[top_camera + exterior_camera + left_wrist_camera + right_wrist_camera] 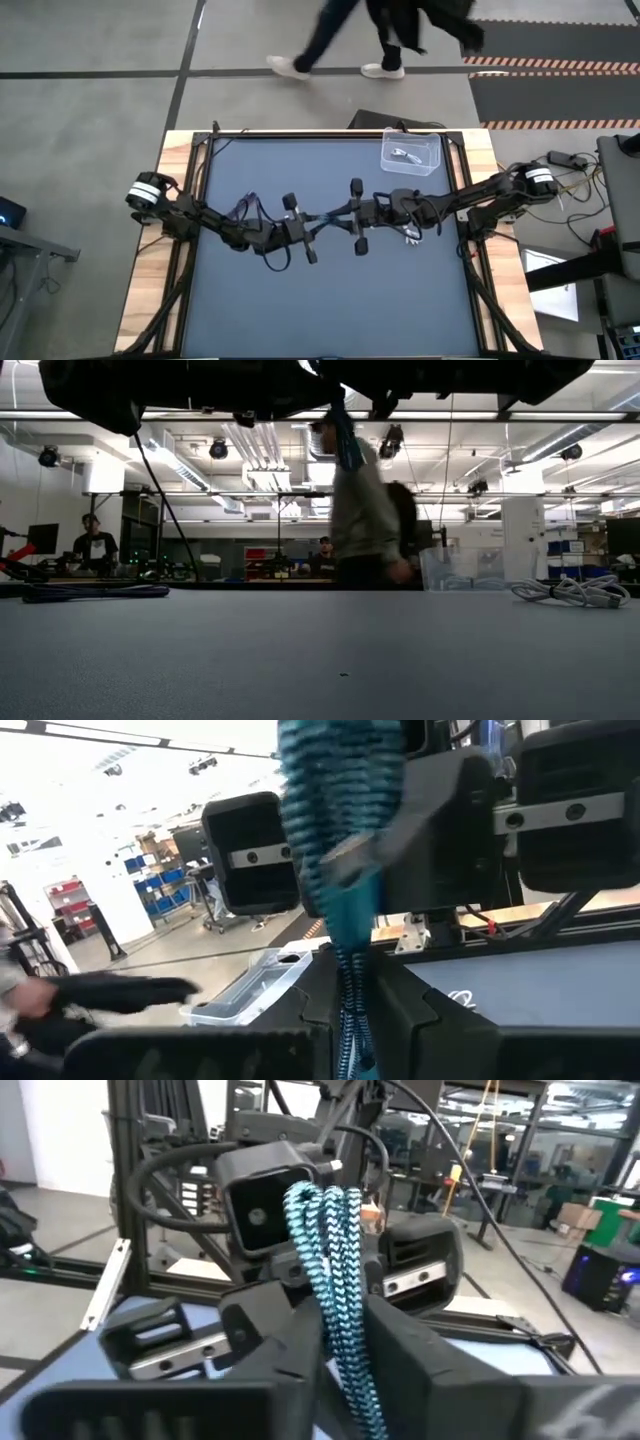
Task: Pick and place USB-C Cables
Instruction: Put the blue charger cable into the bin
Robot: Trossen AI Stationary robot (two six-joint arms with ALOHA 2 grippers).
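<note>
The teal cable (335, 1310) hangs in the air above the middle of the counter (330, 300), pinched between the two tools where they meet. The right tool (345, 1370) is clenched on it; the left tool (350, 1010) also appears clamped on the same cable, so this reads as a handover in mid-air. One white cable (404, 155) already lies in the clear bin (430, 160) at the far right. Another white cable (570, 591) rests on the counter right of centre, and the dark purple cable (95, 591) lies left of centre, so most of the work seems left. Both arms reach inward, raised well off the counter.
</note>
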